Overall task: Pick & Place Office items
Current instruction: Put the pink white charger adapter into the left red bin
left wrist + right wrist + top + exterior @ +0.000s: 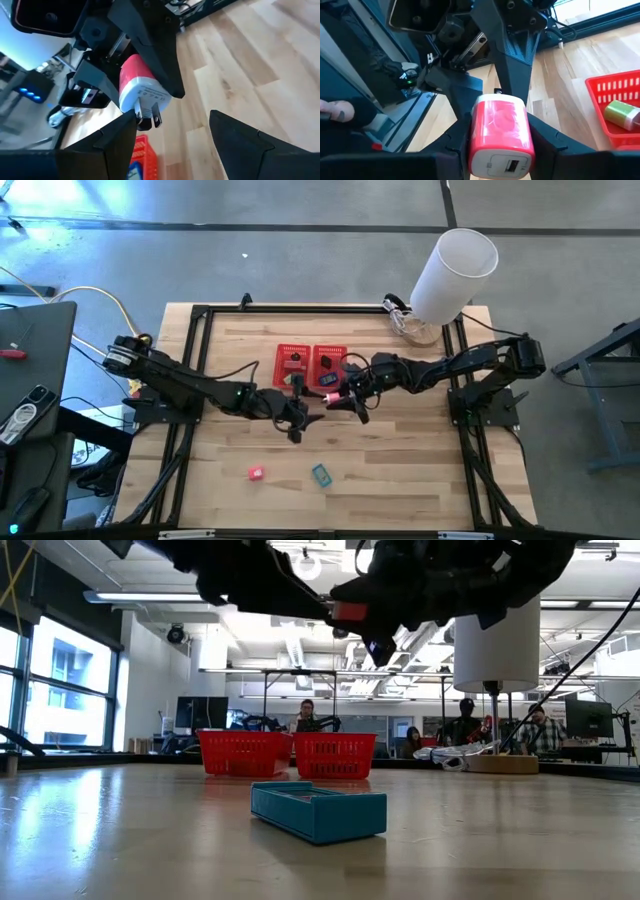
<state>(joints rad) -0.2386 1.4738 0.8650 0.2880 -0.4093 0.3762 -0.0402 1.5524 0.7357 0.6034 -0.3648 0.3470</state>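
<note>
My right gripper [338, 396] is shut on a red-pink and white plug charger [501, 131], held above the table just in front of the red mesh basket [311, 365]. My left gripper [297, 418] stands open facing it. Its fingers [102, 145] are on either side of the charger's prong end [149, 111]. On the near part of the table lie a small red-pink item [255, 472] and a teal box [320, 474], each flat on the wood. A green item [620, 114] lies inside the basket. My right gripper pinches the charger's two red-pink sides [479, 134] between its two fingers, coming nearly level from the table's right. The charger is lifted clear of the table, with its socket end toward my right wrist and its prongs toward my left gripper. My left gripper: one fingertip [131, 120] is right beside the prongs, but I cannot tell whether it touches them.
A big white cylinder [455, 268] stands at the far right corner beside a coil of cable [405, 320]. A black frame [200, 315] borders the wooden table. The teal box [320, 810] lies close to the near edge. People sit in the room beyond the table.
</note>
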